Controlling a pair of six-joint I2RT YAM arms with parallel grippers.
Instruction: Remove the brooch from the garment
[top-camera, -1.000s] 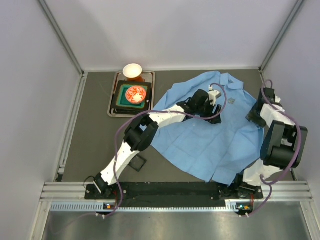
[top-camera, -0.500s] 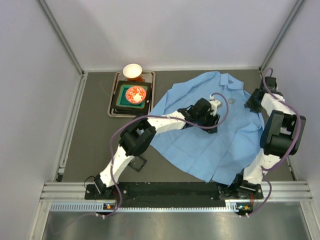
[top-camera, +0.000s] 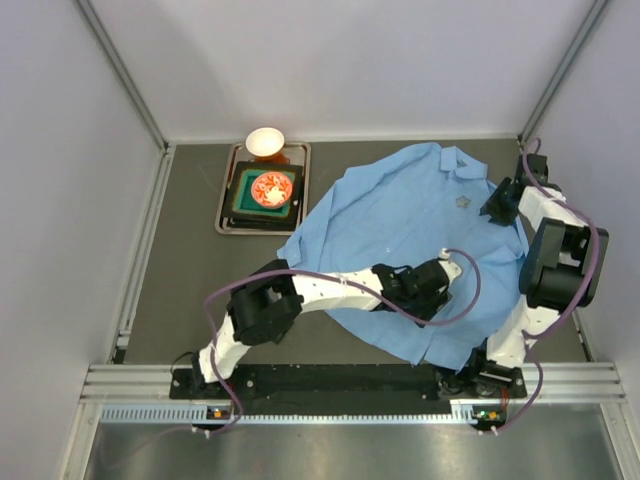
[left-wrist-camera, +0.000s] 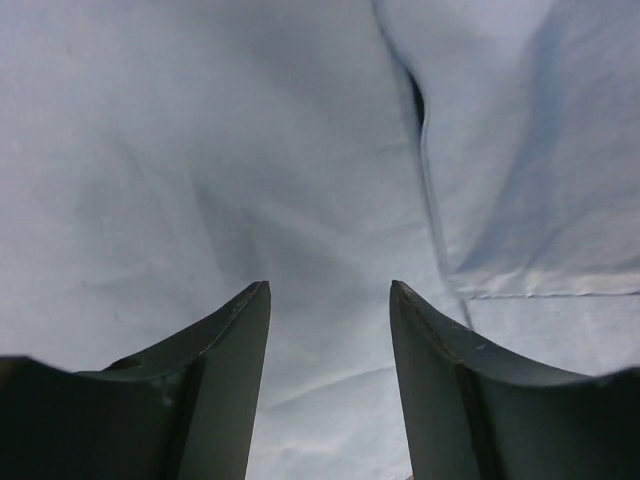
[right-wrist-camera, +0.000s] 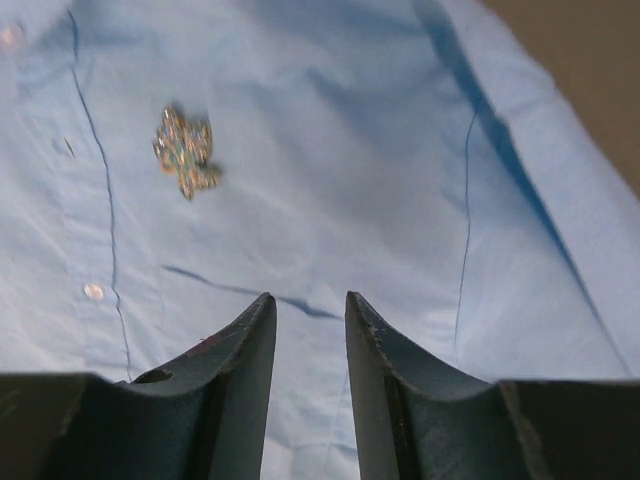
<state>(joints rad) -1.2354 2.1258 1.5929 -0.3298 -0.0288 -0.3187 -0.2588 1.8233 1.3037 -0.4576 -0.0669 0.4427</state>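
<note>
The garment, a light blue collared shirt (top-camera: 400, 230), lies spread on the table's right half. The brooch (top-camera: 463, 200), a tiny dull metallic ornament, is pinned on its chest near the collar. In the right wrist view the brooch (right-wrist-camera: 183, 150) sits up and to the left of the fingers. My right gripper (top-camera: 490, 207) (right-wrist-camera: 310, 297) hovers over the shirt's right side, just right of the brooch, jaws a little apart and empty. My left gripper (top-camera: 435, 285) (left-wrist-camera: 330, 290) is open and empty, low over the shirt's near part beside a seam (left-wrist-camera: 425, 200).
A metal tray (top-camera: 226, 215) at the back left holds a green box with a red-orange item (top-camera: 268, 188). A white bowl (top-camera: 265, 142) stands at its far end. Enclosure walls stand on the left, right and back. The left arm stretches across the shirt's near edge.
My left gripper has swung from the chest area toward the near, lower part of the shirt. My right gripper has moved farther back, closer to the brooch.
</note>
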